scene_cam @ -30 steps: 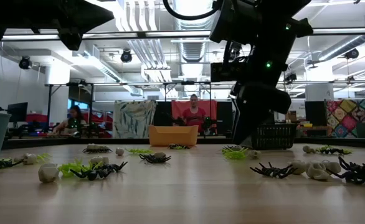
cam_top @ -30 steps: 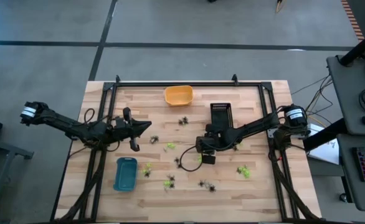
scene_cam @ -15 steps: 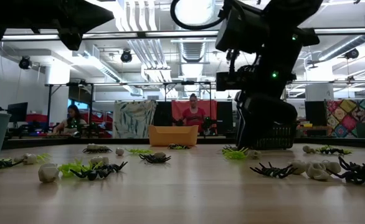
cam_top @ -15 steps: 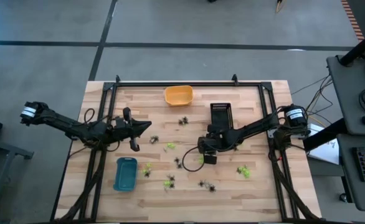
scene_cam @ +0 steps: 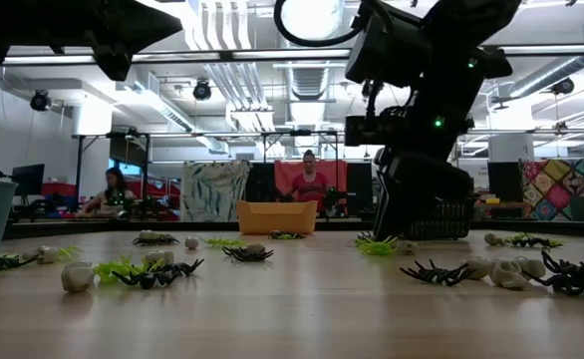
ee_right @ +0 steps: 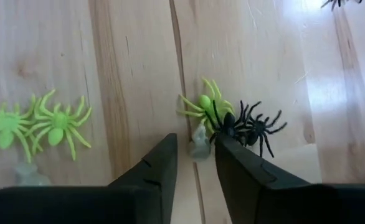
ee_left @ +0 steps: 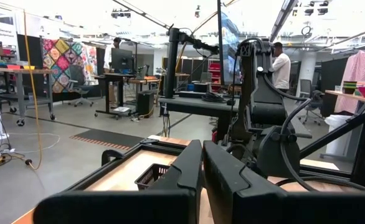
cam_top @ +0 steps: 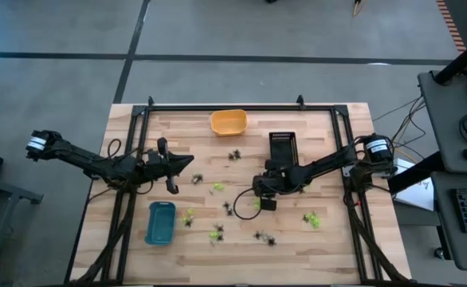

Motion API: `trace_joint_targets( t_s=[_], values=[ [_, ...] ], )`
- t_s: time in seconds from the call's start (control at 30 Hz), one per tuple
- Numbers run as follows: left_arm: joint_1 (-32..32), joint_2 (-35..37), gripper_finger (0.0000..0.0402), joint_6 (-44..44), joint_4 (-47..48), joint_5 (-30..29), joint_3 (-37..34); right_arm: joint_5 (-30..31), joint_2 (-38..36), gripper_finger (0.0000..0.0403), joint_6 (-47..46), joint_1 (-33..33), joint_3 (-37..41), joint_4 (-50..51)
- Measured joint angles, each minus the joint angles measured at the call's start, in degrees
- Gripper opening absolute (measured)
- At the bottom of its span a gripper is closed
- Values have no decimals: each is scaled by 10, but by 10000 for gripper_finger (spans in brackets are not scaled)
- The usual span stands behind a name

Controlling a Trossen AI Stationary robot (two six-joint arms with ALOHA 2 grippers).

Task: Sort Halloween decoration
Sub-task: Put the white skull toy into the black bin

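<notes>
Your right gripper sits low over the table just right of centre in the high view, its jaws narrowed around a small whitish trinket but not yet pinching it. A lime-green spider and black spider lie beside that trinket. Other decorations scatter across the frame's middle and lower part. Your left gripper hovers at centre-left, jaws fully closed and empty.

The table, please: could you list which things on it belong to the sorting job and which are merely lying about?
Job:
- green spiders
- black spiders
- whitish trinket between the right hand's fingers
- orange tray, blue tray, black tray

Lying about:
- left hand, idle
- cable
</notes>
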State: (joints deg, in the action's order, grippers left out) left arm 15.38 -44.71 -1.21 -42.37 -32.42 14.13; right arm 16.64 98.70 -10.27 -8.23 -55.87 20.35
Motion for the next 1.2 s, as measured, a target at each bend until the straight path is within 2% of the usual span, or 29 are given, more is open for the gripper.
trace_joint_targets(
  t_s=[0.4,0.77,1.2],
  values=[
    [0,0,0,0,0,0,0,2,-1,13,5,0,7,-3],
    [0,0,0,0,0,0,0,-8,-14,9,4,0,4,9],
    [0,0,0,0,-1,0,0,-1,-101,8,3,4,1,-1]
  ],
)
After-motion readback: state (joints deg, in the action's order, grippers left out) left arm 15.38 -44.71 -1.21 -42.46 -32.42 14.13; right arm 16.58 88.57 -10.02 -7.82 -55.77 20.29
